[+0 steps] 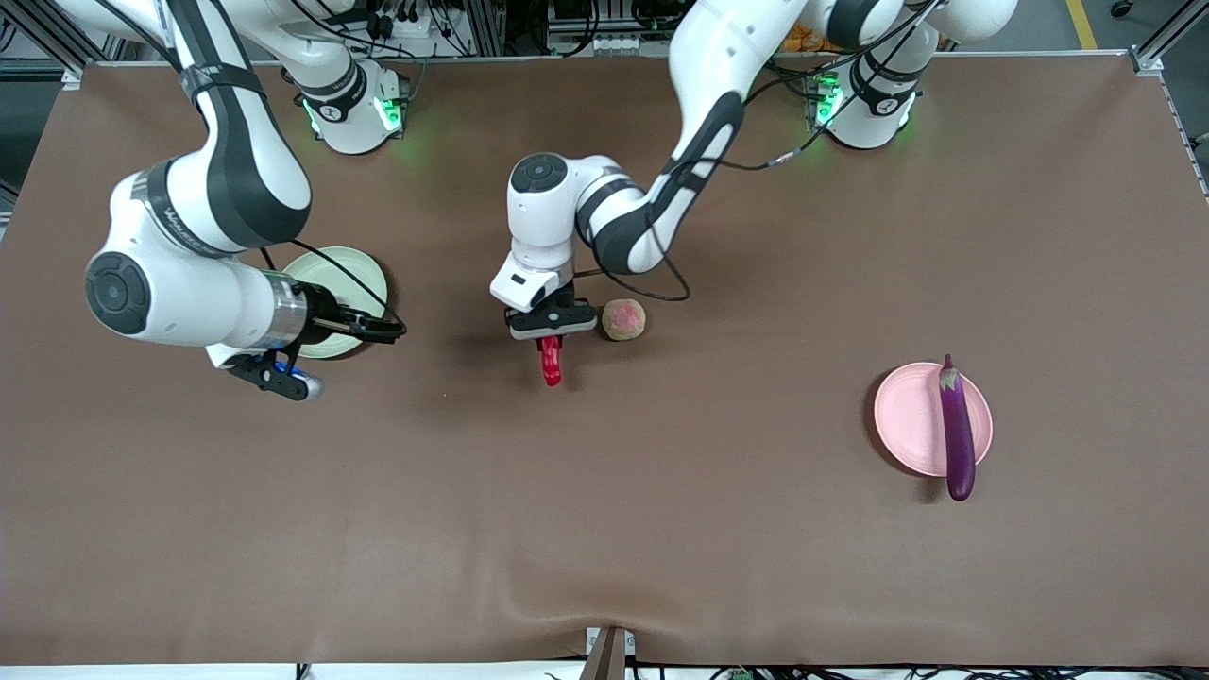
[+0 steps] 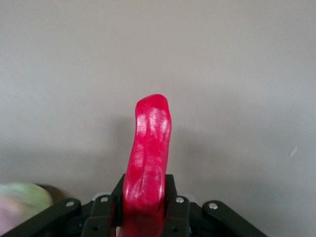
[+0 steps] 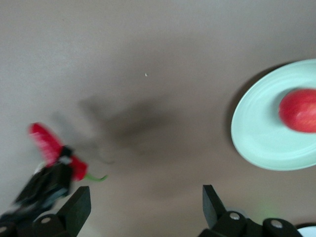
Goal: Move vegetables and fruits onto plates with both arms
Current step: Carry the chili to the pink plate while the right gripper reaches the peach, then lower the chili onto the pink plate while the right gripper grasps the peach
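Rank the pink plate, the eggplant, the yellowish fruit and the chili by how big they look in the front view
1. Pink plate.
2. Eggplant: longer than the plate is wide, but thin.
3. Yellowish fruit.
4. Chili, partly hidden in the left gripper, so its rank against the fruit is unsure.

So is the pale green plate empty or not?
Not empty: the pale green plate holds the round red fruit, seen in the right wrist view.
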